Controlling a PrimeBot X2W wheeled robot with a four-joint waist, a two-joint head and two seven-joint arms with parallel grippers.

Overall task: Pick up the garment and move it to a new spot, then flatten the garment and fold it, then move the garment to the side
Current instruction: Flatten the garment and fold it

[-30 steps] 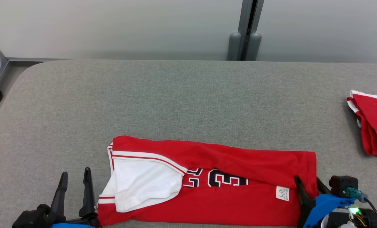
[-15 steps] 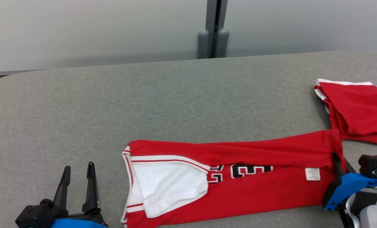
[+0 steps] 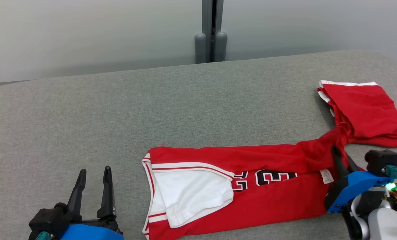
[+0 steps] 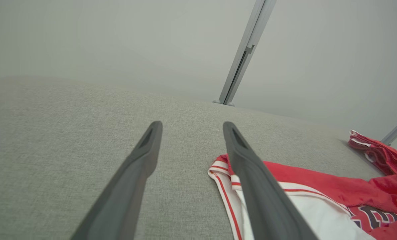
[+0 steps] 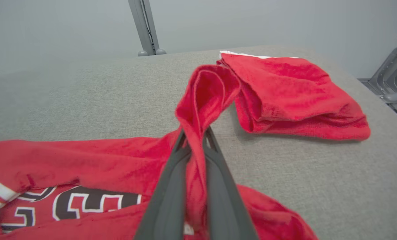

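**Garments: 2, both red.**
- 1 red jersey (image 3: 252,200), the task's piece. It has white trim, white lining showing at its left end, black white-edged numerals partly covered by a fold, and 1 small white label (image 3: 326,176) near its right end. It lies folded lengthwise along the near edge of the padded table (image 3: 118,116), from about the middle toward the right. Its far right corner is pulled up off the surface into a narrow peak.
- 1 second red garment (image 3: 362,113) with a white edge, folded in a heap by the right edge of the table. The jersey's raised corner reaches up to it; whether the two touch cannot be told.

**Grippers: 2, each with 2 dark fingers.**
- 1 right gripper (image 5: 195,133) at the near right corner, its fingers closed tight on the jersey's raised corner, with red cloth squeezed between them.
- 1 left gripper (image 3: 95,169) near the near left part of the table, just left of the jersey's trimmed end. Its fingers are spread wide with nothing between them.

**Support and surroundings.**
- 1 grey fabric-covered table with rounded corners.
- 1 grey upright post (image 3: 211,33) behind the far edge.
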